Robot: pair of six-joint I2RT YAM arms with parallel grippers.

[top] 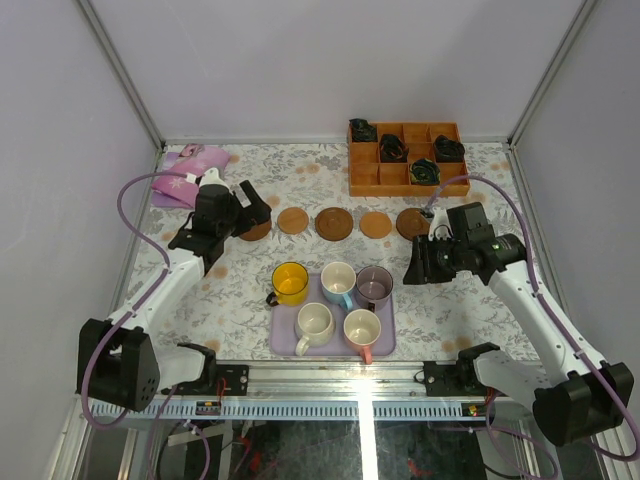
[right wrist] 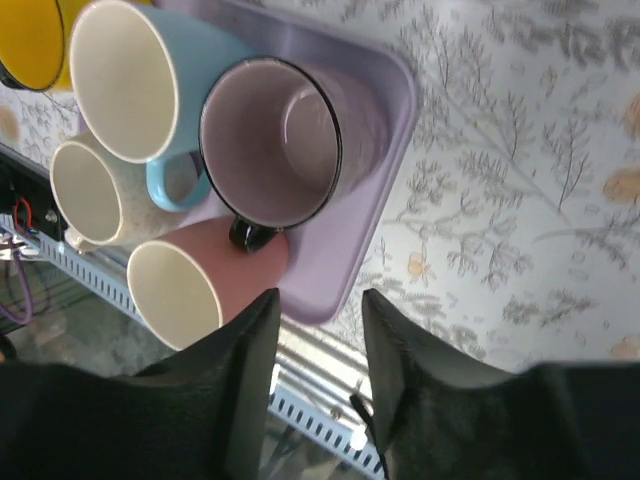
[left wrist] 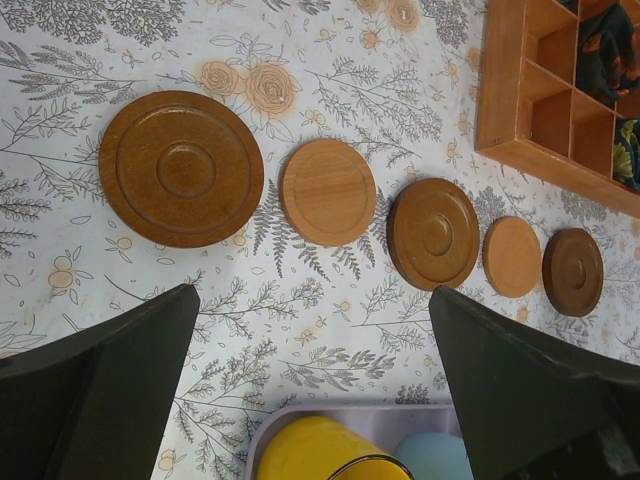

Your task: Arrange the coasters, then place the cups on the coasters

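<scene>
Coasters [top: 334, 223] look done: five in a row across the table [top: 470, 300], gaps between them, nothing on any. All five cups [top: 338, 280] sit bunched on the purple tray [top: 283, 343] at the near edge, so I'd call this the start of the cup phase. Left gripper [left wrist: 315, 300] is wide open and empty, hanging over the left end of the row. Right gripper [right wrist: 320, 300] is part open and empty, above the tray's right side by the purple cup [right wrist: 270, 140] and pink cup [right wrist: 190, 290]. Main risk is crowding. The purple cup looks to touch the blue cup [right wrist: 130, 80] and its handle points at the pink one, so a finger coming down outside a rim could shove or tip a neighbour. Second risk: the coasters are thin and loose, so an off-centre landing could push one out of line or leave the cup perched on its edge. Third: the left arm over the row may sit in the carry path.
</scene>
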